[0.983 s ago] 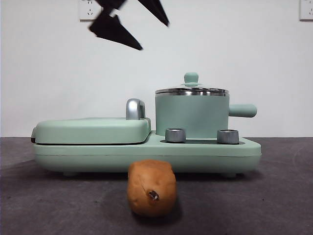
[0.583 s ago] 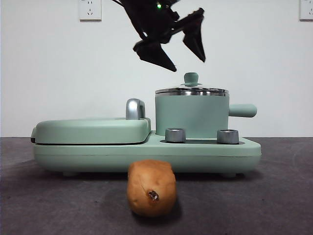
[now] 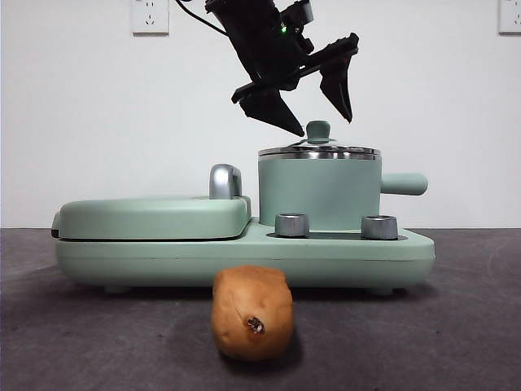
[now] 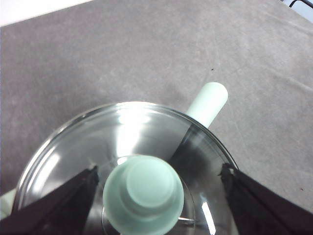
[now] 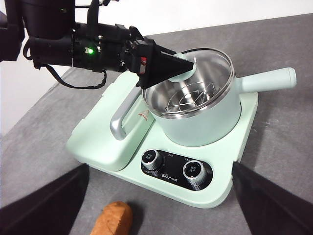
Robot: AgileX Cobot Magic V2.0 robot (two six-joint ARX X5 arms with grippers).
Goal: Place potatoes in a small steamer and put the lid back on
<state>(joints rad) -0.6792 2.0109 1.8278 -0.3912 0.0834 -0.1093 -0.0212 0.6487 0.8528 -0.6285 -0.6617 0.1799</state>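
Glass under a steel rim, the lid [image 4: 146, 142] sits closed on the small steamer [image 3: 319, 193], and we see its mint-green knob [image 4: 143, 193] directly between the spread fingers of our left gripper [image 3: 313, 110], one finger [image 4: 58, 205] on either side, neither touching it. The potato [image 3: 252, 312] lies on the grey table [image 3: 456, 326] in front of the green cooker base [image 3: 244, 252], well apart from those fingers. Our right gripper [image 5: 156, 205] hangs high with its fingers wide apart, the potato between and below them.
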